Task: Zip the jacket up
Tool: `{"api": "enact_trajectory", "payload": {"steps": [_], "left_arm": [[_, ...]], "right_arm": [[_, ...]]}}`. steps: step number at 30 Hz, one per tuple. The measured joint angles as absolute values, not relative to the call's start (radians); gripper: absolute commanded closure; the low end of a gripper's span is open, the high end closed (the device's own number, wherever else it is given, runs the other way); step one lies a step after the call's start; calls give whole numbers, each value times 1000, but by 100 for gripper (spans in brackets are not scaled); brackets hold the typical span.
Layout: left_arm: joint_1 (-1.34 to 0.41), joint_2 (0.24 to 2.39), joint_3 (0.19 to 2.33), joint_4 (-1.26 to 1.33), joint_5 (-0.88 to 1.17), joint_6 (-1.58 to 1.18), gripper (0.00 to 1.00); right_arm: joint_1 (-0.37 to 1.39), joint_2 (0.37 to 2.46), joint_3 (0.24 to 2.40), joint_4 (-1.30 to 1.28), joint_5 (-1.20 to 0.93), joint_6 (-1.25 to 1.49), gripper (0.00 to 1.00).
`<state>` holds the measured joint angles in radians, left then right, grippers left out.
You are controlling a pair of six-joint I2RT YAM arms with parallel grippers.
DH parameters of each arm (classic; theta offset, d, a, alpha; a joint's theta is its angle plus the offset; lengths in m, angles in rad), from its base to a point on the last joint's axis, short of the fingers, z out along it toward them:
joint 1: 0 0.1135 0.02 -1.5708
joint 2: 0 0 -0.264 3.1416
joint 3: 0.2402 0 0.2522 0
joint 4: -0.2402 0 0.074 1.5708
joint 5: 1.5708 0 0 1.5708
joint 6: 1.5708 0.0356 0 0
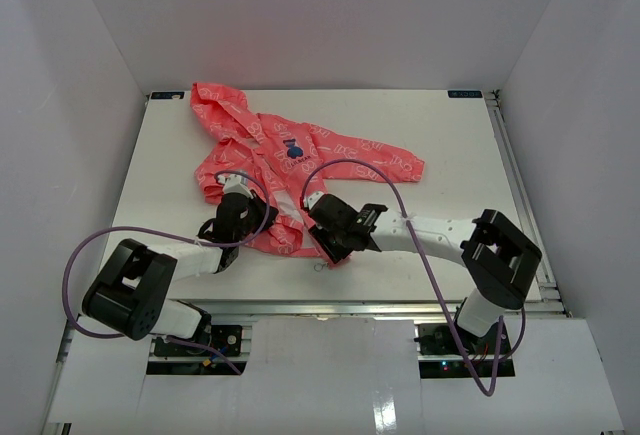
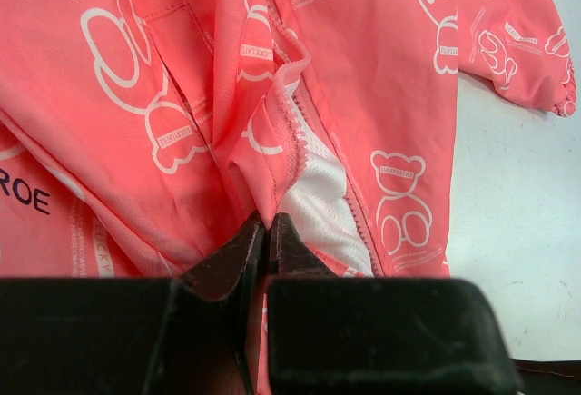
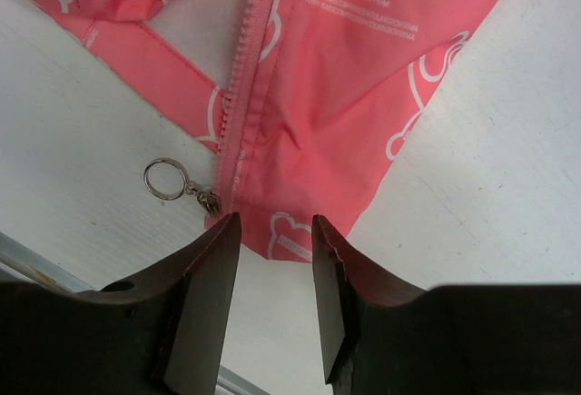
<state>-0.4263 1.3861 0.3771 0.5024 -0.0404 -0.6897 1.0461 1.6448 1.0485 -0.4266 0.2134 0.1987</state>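
Observation:
The coral-pink jacket (image 1: pixel 300 167) with white bear prints lies spread on the white table, hood toward the far left. My left gripper (image 1: pixel 246 217) rests on its lower left front. In the left wrist view that gripper (image 2: pixel 264 224) is shut on a fold of the jacket (image 2: pixel 163 95) beside the open zipper teeth (image 2: pixel 359 206) and pale lining (image 2: pixel 318 197). My right gripper (image 1: pixel 331 242) is at the hem. In the right wrist view it (image 3: pixel 274 224) stands open just short of the hem (image 3: pixel 300 232), with the zipper slider (image 3: pixel 211 202) and its metal ring (image 3: pixel 165 179) by the left fingertip.
White walls enclose the table (image 1: pixel 470 145) on three sides. A metal rail (image 1: pixel 400 305) runs along the near edge. A purple cable (image 1: pixel 352 164) loops from the right arm over the jacket; another (image 1: pixel 90 245) curves out from the left arm.

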Motion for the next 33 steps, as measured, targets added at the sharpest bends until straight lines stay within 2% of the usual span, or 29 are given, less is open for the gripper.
{"api": "enact_trajectory", "payload": {"steps": [21,26,29,33], "left_arm": [[-426,1386,377,502,-39,-688,100],[-426,1386,377,502,-39,-688,100],[-426,1386,377,502,-39,-688,100],[-426,1386,377,502,-39,-688,100]], "right_arm": [[1048,1738,1066,-437,199,176,57],[1038,1743,1066,-429,182,178,68],[1033,1745,1066,-425,179,181,85],[1027,1745,1066,-421,181,188,91]]}}
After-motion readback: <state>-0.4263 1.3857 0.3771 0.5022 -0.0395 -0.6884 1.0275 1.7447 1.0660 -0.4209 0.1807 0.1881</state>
